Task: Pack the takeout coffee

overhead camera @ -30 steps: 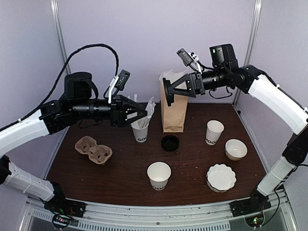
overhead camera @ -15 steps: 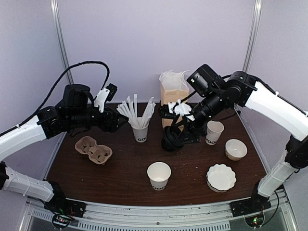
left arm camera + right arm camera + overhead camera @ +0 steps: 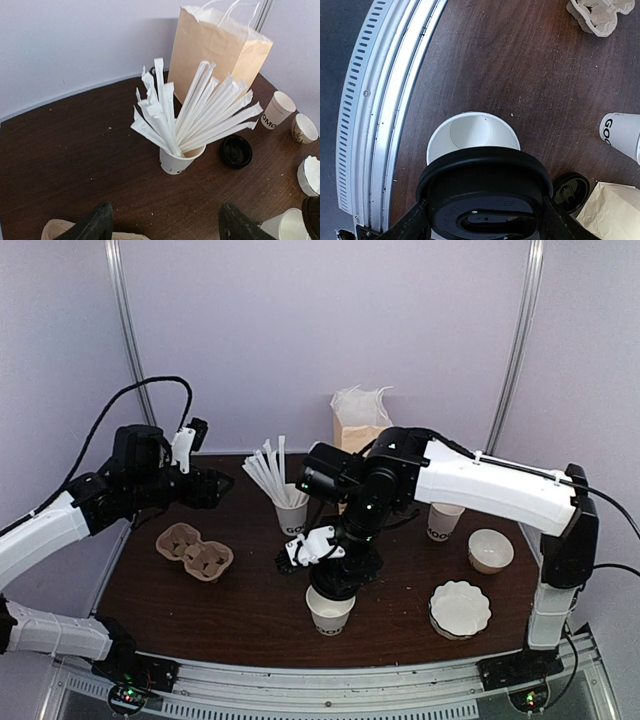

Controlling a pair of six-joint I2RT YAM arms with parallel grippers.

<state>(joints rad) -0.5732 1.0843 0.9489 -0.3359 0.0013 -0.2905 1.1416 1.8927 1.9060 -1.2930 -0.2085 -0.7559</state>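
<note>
Near the middle of the table's (image 3: 200,610) front edge, the takeout coffee's white paper cup (image 3: 330,616) is standing upright, open-topped. The right gripper (image 3: 485,222), wrist bending straight down, is clamping a smooth, round black plastic lid (image 3: 485,172) directly over its rim; contact cannot be determined. Toward the rear left, the left gripper (image 3: 165,227) is hovering level, jaws spread wide, empty.

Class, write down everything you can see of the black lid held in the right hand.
The lid is round, black and looks like glossy plastic, with a raised rim and an oval recess on top. The right hand grips it by opposite edges and holds it level. It sits over an open white cup. Whether it touches the cup cannot be told.
</note>
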